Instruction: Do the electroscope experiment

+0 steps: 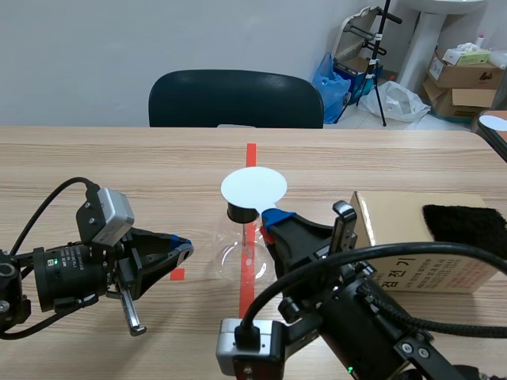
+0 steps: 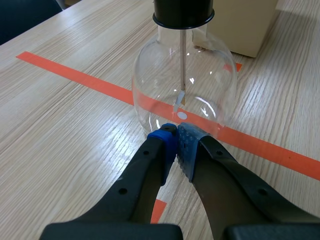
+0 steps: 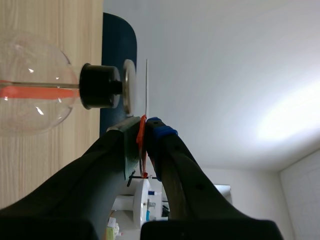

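The electroscope is a clear glass flask (image 1: 238, 257) with a black stopper (image 1: 240, 212), standing on the orange tape line at mid-table. A metal rod with a small foil leaf (image 2: 181, 96) hangs inside it. My right gripper (image 1: 273, 220) is shut on the edge of a thin white disc (image 1: 253, 188), which hovers just over the stopper. In the right wrist view the white disc (image 3: 146, 85) is edge-on, close to the metal cap (image 3: 129, 87) but apart from it. My left gripper (image 2: 176, 132) is shut on nothing, its tips a little short of the flask, to its left.
A cardboard box (image 1: 412, 253) with a black furry cloth (image 1: 467, 226) on top stands to the right of the flask. A dark chair (image 1: 236, 99) sits behind the table's far edge. Bags and boxes lie on the floor beyond.
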